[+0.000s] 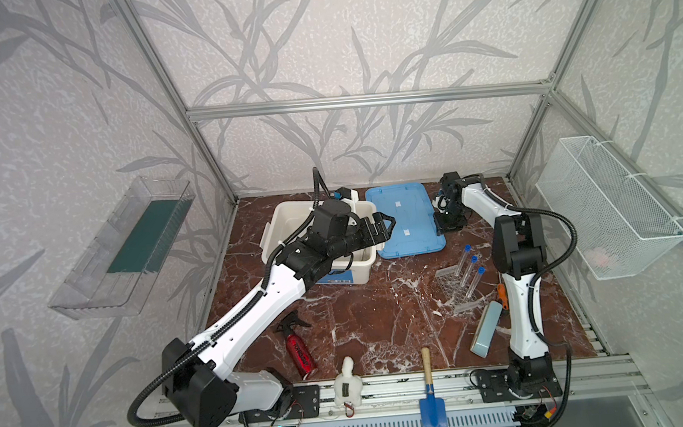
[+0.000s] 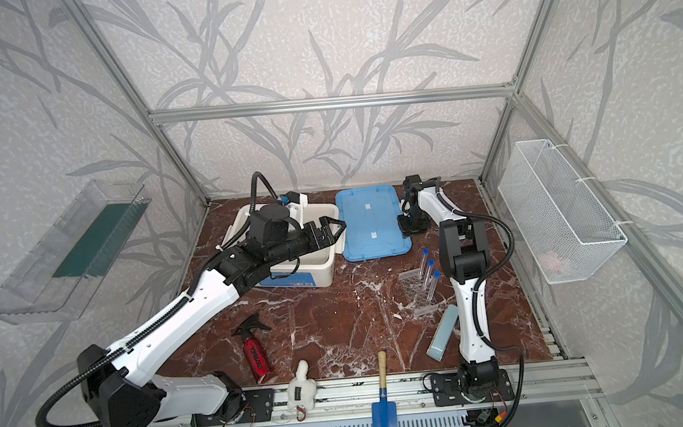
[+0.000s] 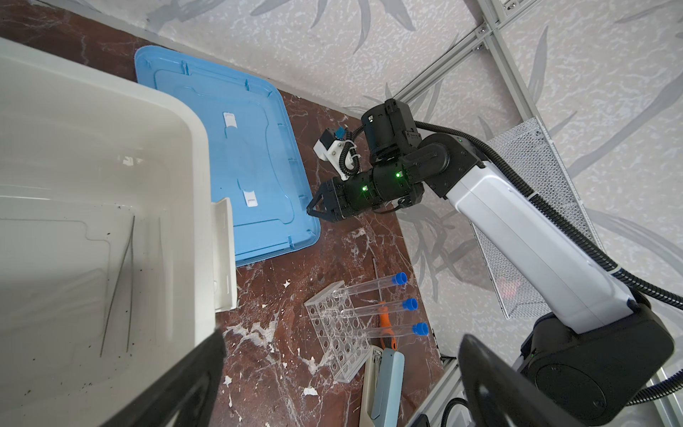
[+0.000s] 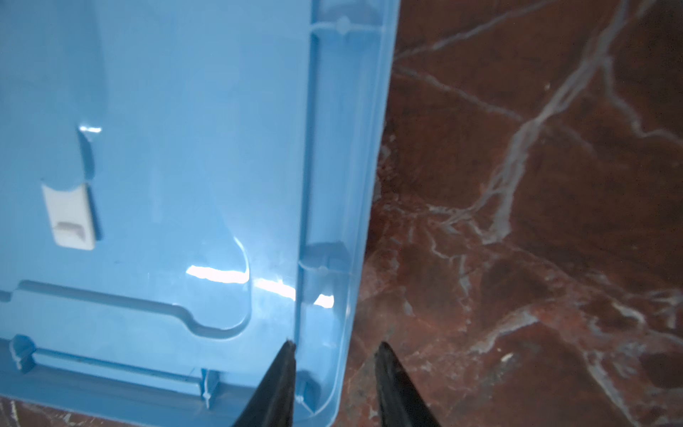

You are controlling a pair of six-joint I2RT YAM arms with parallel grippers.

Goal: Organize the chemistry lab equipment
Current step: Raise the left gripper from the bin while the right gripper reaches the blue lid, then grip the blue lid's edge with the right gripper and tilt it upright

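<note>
Right end effector (image 4: 336, 344) astride blue lid (image 4: 166, 148) rim, finger bases cut off.

Clear perforated tube rack (image 3: 332, 332) tipped over on the marble tabletop (image 1: 360, 317), three long clear tubes with blue caps (image 3: 373, 285) lying side by side through its holes, thin rods (image 3: 118, 288) lying flat inside the white bin (image 3: 177, 122)

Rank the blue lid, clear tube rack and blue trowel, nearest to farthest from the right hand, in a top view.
1. blue lid: at the right hand, back.
2. clear tube rack: right side, mid-table.
3. blue trowel: front edge.
</note>
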